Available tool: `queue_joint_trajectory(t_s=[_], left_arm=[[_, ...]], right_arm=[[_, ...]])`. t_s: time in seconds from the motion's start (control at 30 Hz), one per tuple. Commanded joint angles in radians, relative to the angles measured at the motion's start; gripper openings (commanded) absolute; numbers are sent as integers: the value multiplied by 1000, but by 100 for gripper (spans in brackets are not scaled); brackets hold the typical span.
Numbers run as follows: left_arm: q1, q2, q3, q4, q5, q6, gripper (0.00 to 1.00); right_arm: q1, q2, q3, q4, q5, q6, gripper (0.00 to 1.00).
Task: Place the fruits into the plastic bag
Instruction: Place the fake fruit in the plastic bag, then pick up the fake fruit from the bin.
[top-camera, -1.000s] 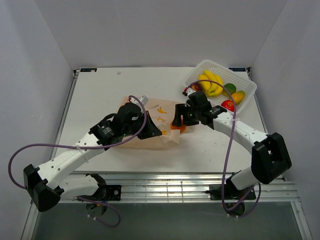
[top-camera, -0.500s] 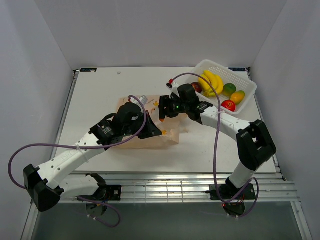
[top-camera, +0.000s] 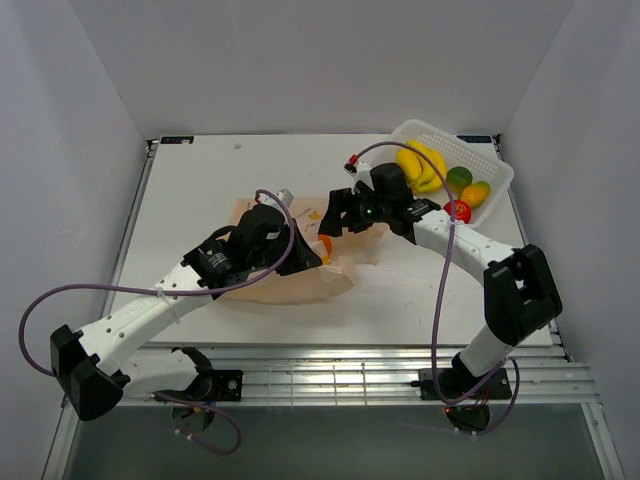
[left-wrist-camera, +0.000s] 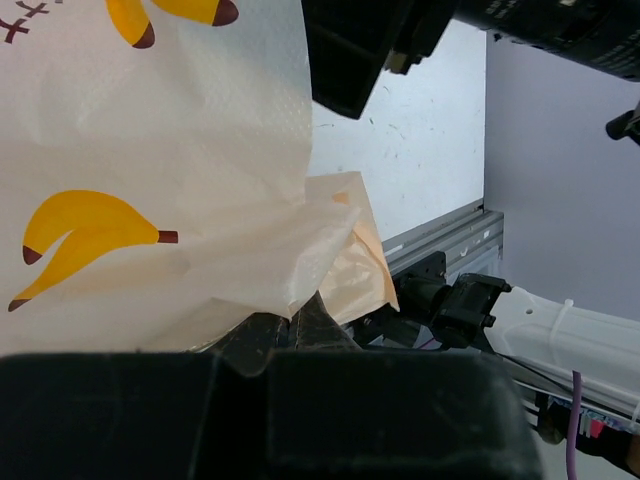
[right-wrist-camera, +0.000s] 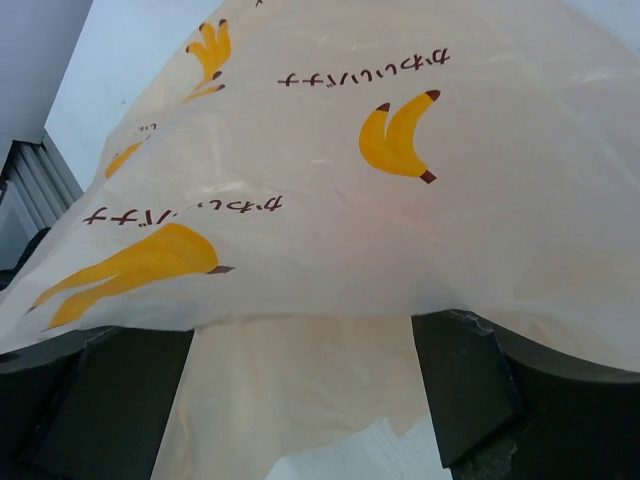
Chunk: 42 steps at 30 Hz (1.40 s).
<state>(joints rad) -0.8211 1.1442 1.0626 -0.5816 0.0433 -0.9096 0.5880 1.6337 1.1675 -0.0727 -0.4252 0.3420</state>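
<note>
Mid-frame on the table (top-camera: 200, 200): plastic bag (top-camera: 290, 285), crumpled, edge pinched tight by the left tool (top-camera: 311, 258). Upper right: white basket (top-camera: 440, 126) holding the fruits (top-camera: 422, 165). Just above the bag: right tool (top-camera: 333, 222), fingers spread wide, bag sheet draped across.

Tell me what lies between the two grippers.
The plastic bag, spanning from the left gripper to the right gripper, in the top external view.

The plastic bag (top-camera: 305, 285) lies at the middle of the bench (top-camera: 195, 190), the left claw (top-camera: 308, 256) over it, the right claw (top-camera: 335, 221) over its far half. Farther right, at the bench's far right corner, a basket (top-camera: 497, 176) holds the fruits (top-camera: 421, 167).
</note>
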Motion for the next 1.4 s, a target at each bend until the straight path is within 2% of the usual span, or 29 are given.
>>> queue_joint_trajectory(t_s=[0.0,0.13,0.27,0.3,0.43,0.47,0.53,0.57,0.67,0.73,0.87,1.13,1.37], left_arm=[[-3,-6,31,22,-14,2,0],[-3,-6,28,23,-17,2,0],[-3,-6,23,23,-19,-2,0],[-1,-5,23,22,-17,-2,0],[-3,-4,22,25,-19,-3,0],[-3,0,22,23,-16,-3,0],[-3,5,20,25,-16,-3,0],[-3,6,19,26,-16,-3,0],[-3,2,14,32,-20,-5,0],[-3,0,13,31,-23,-3,0],[-1,0,10,31,-22,-2,0],[-3,-4,10,31,-23,0,0],[-3,-9,5,32,-26,-6,0]], right_arm=[[-17,-64,-2,-10,-44,-46,90],[-22,-86,26,-56,-60,-58,90],[-85,-156,40,-198,61,-93,90],[-115,-175,37,-219,74,-100,90],[-380,-256,23,-295,103,-92,90],[-410,-255,33,-318,182,-101,90],[-468,-215,95,-398,273,-145,90],[-479,-192,124,-435,390,-147,90],[-513,-85,239,-528,578,-158,90],[-533,-6,320,-585,600,-167,90],[-551,104,428,-662,767,-184,90],[-574,268,477,-665,772,-204,90],[-574,341,471,-602,639,-210,90]])
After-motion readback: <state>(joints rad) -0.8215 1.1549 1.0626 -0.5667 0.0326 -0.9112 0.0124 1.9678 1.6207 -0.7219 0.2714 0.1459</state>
